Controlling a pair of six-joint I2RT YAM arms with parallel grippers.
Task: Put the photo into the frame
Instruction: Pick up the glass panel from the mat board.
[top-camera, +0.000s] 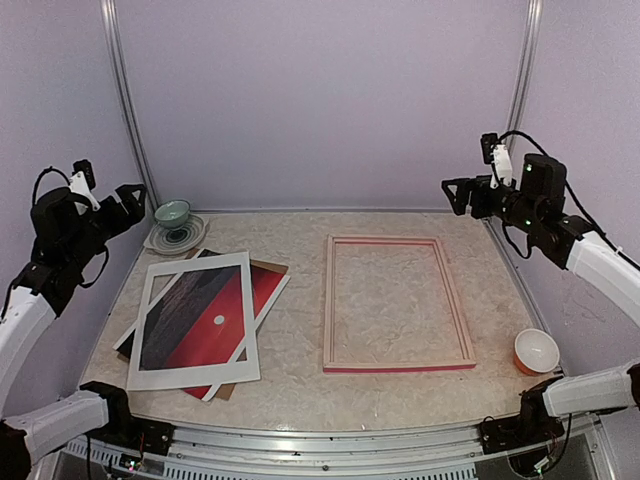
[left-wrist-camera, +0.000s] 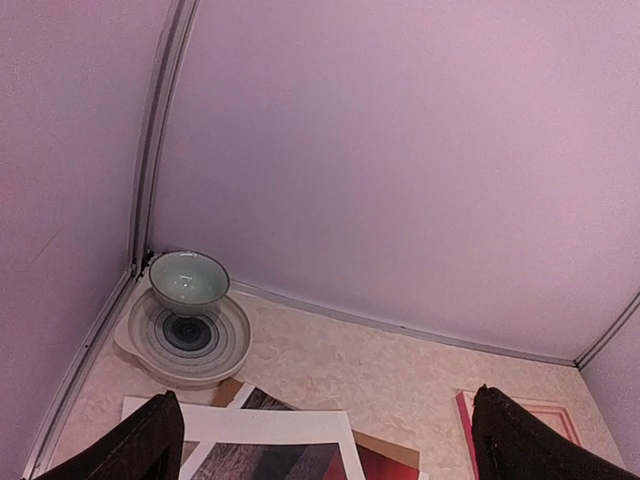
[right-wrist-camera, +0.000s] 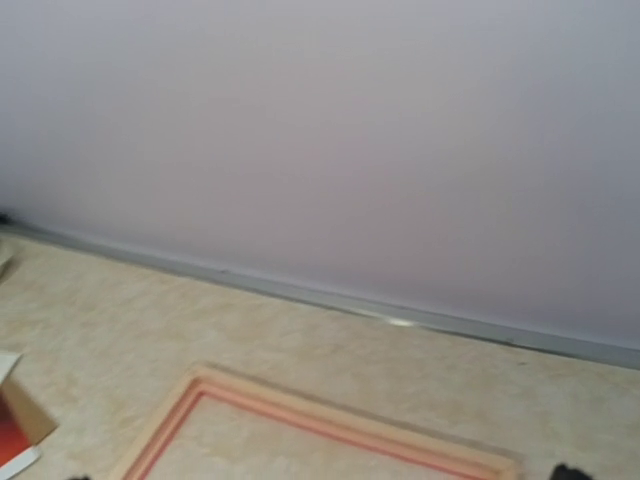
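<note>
Near right corner: a small round bowl (top-camera: 537, 350), orange outside and white inside, is sitting on the table (top-camera: 300, 335), whose top is showing a mottled beige, stone-like pattern. Left half: the photo (top-camera: 205, 320), red sky with a white dot of sun, is lying flat under a white mat (top-camera: 192, 378) with a rectangular window, both skewed over a brown board (top-camera: 270, 270). Right of centre, apart from that stack: the frame (top-camera: 329, 300), thin pale-wood rails with a pink near edge, is lying flat, tabletop showing through it. Far left corner: a glossy pale-green bowl (top-camera: 172, 213) is resting on a ringed plate (top-camera: 185, 240). Left tool (top-camera: 138, 205) and right tool (top-camera: 452, 196) are hanging high at the sides, jaws spread wide, gripping nothing. Smooth lavender walls (top-camera: 320, 100) are enclosing the space.
</note>
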